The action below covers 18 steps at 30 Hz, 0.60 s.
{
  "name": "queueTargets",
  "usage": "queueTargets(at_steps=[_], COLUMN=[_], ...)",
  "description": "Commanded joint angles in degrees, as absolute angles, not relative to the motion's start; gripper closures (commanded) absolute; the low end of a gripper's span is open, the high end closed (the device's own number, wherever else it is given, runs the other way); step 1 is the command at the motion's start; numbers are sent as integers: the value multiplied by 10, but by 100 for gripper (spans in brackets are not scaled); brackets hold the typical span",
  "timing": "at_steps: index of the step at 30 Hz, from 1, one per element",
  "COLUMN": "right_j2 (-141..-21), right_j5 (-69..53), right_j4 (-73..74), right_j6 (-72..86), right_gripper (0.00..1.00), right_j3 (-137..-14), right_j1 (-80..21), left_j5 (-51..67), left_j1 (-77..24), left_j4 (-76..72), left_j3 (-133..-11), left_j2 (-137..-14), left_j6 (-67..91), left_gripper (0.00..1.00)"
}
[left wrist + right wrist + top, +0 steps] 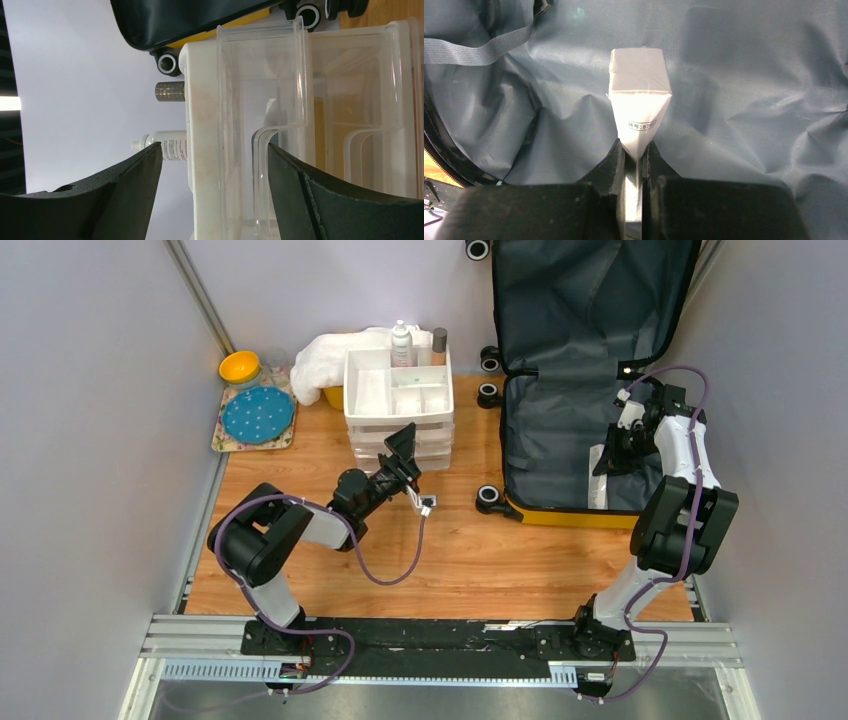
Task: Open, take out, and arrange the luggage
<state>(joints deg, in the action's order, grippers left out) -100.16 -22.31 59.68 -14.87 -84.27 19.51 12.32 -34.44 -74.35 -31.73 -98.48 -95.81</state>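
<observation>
The counter (460,560) shows bare wood along its near half and in a strip between the luggage (560,420) and the white drawer organiser (398,400). The luggage lies open at the far right, its lid leaning on the back wall and its right edge close to the side wall. The left fingers (125,180) stand wide apart and hold nothing, at the organiser's clear drawer front; contact cannot be judged. The right fingers (610,165), inside the luggage, are almost closed, pinching the middle of a white packet (639,85) above the grey lining (749,100).
</observation>
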Motion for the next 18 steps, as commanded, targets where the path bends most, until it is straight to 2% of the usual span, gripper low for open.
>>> queueTargets(at_steps=[1,10,18], right_j2=[-990,-987,-982], right_j5=[-224,-229,-236], right_j4=[627,628,632], right_j6=[-169,-173,-172], right_gripper=[100,100,100], right_j3=[-837,-837,-839], right_j1=[194,198,199], left_j5=[142,151,166], left_j1=[-363,-382,-385], left_j4=[-957,-956,-954], left_j3=[-309,-255,-173], left_j2=[-944,-924,-909], left_j6=[-985,-990,-973], left_gripper=[16,16,11])
